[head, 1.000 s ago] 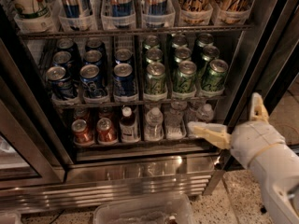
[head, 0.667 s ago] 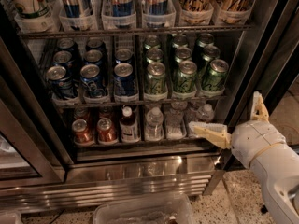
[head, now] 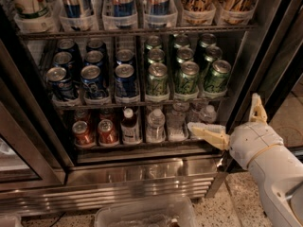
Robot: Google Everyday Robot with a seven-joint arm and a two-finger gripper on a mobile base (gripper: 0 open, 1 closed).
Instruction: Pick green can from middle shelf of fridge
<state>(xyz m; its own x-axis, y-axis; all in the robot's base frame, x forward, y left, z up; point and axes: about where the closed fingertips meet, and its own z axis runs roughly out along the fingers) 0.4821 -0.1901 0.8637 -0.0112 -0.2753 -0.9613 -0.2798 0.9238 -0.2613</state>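
Green aluminium drink can with silver top [head: 217, 75], upright at the front right of the dark wire middle shelf [head: 142, 101], beside two more rows of green and, further left, dark blue cans [head: 93, 79]. All inside a tall stainless steel fridge [head: 142, 174] with ribbed base (with its door open). Below the shelf, red cans [head: 84, 132] and small clear bottles [head: 155, 124]. White two-finger gripper [head: 222, 111] low at the right, level with the bottles, well below the green can, spread wide and holding nothing. Underfoot, speckled stone-like floor [head: 236, 197]; clear plastic bin [head: 142, 214] before the base.
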